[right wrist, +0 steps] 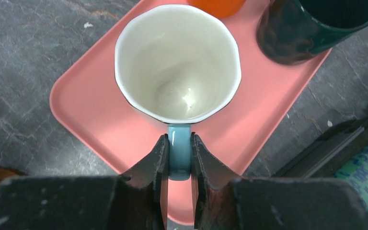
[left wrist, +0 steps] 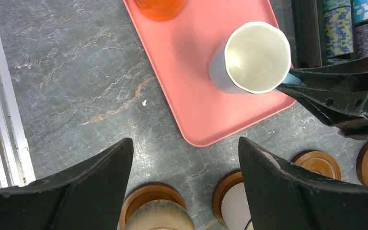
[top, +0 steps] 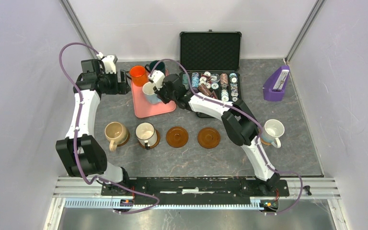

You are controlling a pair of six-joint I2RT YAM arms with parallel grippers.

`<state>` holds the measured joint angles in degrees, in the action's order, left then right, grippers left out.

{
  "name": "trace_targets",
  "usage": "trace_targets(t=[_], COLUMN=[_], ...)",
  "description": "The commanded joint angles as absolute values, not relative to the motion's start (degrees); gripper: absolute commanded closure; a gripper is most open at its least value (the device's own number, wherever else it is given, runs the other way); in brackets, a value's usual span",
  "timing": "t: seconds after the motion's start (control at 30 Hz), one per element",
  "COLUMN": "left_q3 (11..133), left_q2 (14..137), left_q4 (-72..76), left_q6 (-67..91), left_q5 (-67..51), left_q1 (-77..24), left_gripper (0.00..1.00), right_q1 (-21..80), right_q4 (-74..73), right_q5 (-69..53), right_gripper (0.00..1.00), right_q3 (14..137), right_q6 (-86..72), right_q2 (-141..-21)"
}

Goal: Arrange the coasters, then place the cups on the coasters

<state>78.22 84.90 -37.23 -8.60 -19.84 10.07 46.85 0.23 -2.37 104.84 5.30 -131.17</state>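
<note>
A light blue cup (right wrist: pixel 177 62) stands on the pink tray (right wrist: pixel 86 105), and my right gripper (right wrist: pixel 178 139) is shut on its handle. An orange cup (top: pixel 138 75) and a dark green cup (top: pixel 155 66) share the tray's far end. My left gripper (left wrist: pixel 186 143) hangs open and empty over bare table left of the tray. In a front row, a tan cup (top: pixel 115 132) and a dark-rimmed white cup (top: pixel 145 133) each sit on a brown coaster. Two bare brown coasters (top: pixel 177 136) (top: pixel 208 137) lie to their right. A white cup (top: pixel 273 130) stands far right, beside my right arm.
An open black case of poker chips (top: pixel 211 72) stands right of the tray, close to my right gripper. A purple holder (top: pixel 276 84) sits at the back right. Walls close in the table on three sides.
</note>
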Motion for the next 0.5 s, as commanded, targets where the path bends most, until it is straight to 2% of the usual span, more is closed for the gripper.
trace_targets(t=[0.0,0.13,0.17,0.23,0.3,0.4,0.47], left_q3=[80.2,79.8,79.8,79.7,79.6,79.5,79.5], left_q2=[85.0,84.6,84.6,84.6,84.6,84.5,84.6], left_q4=[-36.6,-36.6,-36.6,-36.6,-36.6,-36.5,-36.6], left_q6=[-5.9,-5.9,-5.9,-6.1,-6.4,-6.5,-6.5], left_q5=[-21.8,-21.8,-21.8,-21.8,-21.8,-21.8,-21.7], left_q1=[10.4,10.3,10.4,10.4,10.4,10.4,10.4], left_gripper=[0.14,0.14,0.14,0.14,0.14,0.14,0.14], right_q1=[46.7,46.5,46.5,46.5,46.5,46.5,46.4], right_q4=[-2.6,-5.6,-6.5,-8.2,-10.0,-12.8,-13.6], right_q5=[-2.0,-2.1,-2.4,-3.6,-4.7,-5.6,-5.3], right_gripper=[1.00,0.99,0.93,0.72,0.57,0.50,0.50], right_q3=[103.1,101.3,101.2,101.2,102.0,104.3,105.7], right_q6=[5.7,6.4,6.9,7.9,8.3,8.3,8.3], right_q2=[-125.2,-123.8,-123.8,-124.2,-125.0,-126.6,-127.8])
